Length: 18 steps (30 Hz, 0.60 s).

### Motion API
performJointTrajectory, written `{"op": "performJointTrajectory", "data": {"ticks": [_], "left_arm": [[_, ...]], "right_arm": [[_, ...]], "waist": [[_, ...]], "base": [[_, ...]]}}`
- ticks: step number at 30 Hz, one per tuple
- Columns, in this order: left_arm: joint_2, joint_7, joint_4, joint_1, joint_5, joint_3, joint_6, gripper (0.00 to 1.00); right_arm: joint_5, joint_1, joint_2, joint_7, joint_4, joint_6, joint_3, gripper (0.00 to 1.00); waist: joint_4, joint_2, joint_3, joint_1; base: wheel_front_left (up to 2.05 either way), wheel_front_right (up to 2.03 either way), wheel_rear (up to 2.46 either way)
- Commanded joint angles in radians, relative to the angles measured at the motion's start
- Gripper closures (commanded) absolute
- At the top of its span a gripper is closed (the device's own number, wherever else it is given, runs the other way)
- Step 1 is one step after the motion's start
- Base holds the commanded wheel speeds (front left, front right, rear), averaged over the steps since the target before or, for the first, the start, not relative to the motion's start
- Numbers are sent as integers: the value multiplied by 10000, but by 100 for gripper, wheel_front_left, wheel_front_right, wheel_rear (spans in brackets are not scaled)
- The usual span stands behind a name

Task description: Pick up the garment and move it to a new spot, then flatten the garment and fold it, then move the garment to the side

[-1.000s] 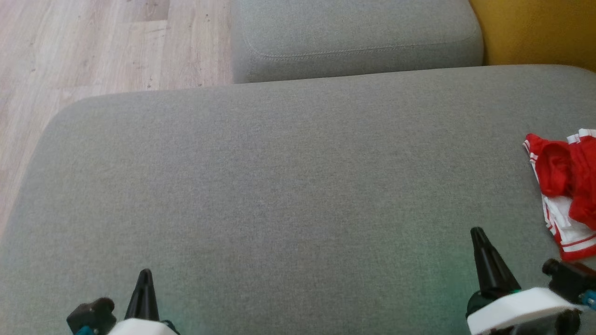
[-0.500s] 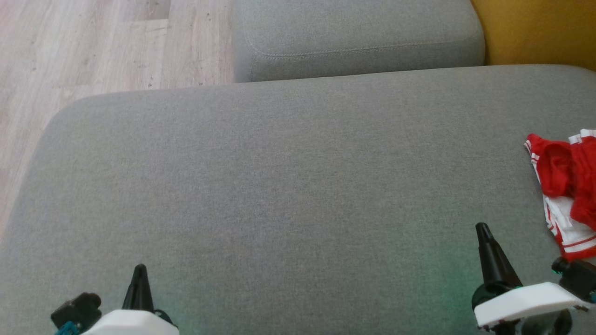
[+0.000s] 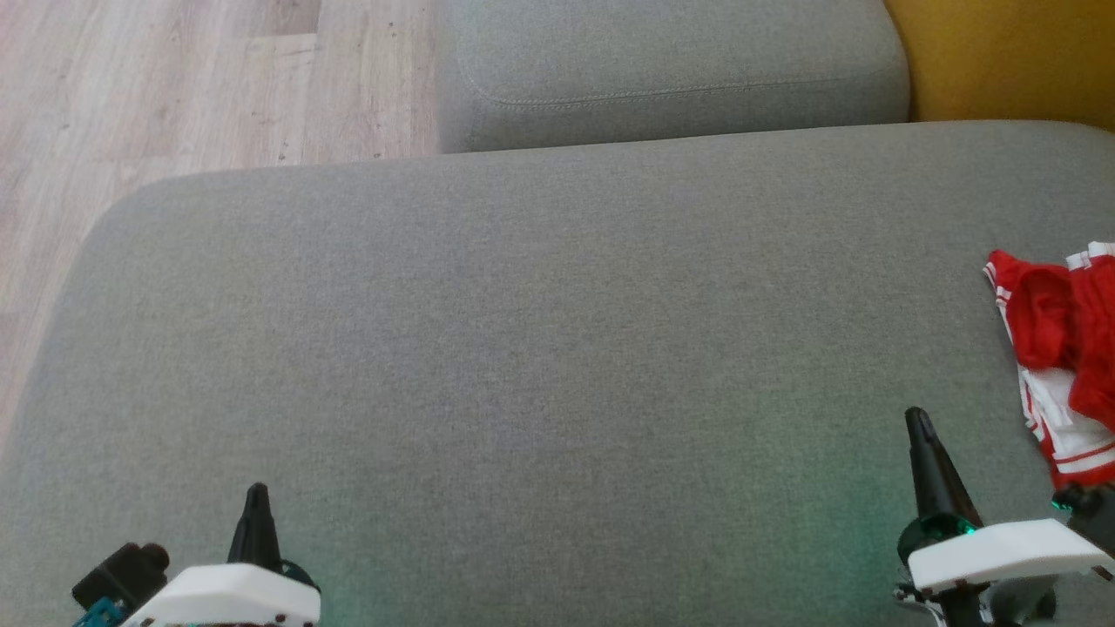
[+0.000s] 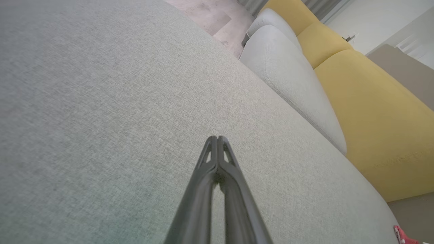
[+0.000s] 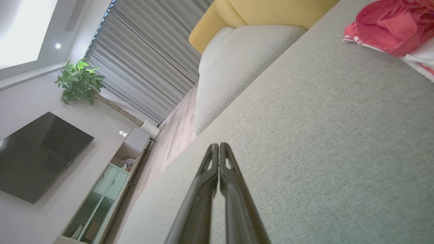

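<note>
I have both arms low over a big grey cushion (image 3: 523, 331) of plain woven fabric. My left pincer (image 3: 255, 495) has its fingers pressed together and grips nothing. My right pincer (image 3: 915, 416) is the same, tips meeting, empty.

The garment (image 3: 1058, 340), red with white stripes, lies crumpled on the cushion ahead and to the right of the right pincer, near it but apart, and is cut off by the frame edge. It is well apart from the left pincer. Bare cushion fabric lies between the right pincer and the garment.

Ahead of both pincers, past the cushion's far edge, I see a second grey cushion (image 3: 671, 70). A yellow sofa (image 3: 1002, 61) is to its right, ahead of the right pincer. The wood floor (image 3: 174, 87) is ahead and left of the left pincer.

In the right wrist view, beyond the fingertips and to their left, I see a dark TV (image 5: 40, 156), a plant (image 5: 79, 81), grey curtains (image 5: 145, 61) and a low shelf unit (image 5: 112, 183).
</note>
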Motion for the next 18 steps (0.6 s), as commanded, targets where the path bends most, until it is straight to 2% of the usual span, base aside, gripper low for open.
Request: {"op": "performJointTrajectory", "data": {"ticks": [1, 18], "left_arm": [[24, 37, -240, -628, -270, 390, -136, 100], [-356, 381, -124, -877, -1719, 1076, -732, 100]], "right_arm": [[364, -637, -254, -61, -236, -22, 29, 100], [2217, -1048, -281, -18, 236, -28, -118, 100]], "waist": [[4, 0, 2, -1], [38, 0, 20, -1]], "base": [[0, 0, 0], [0, 0, 0]]}}
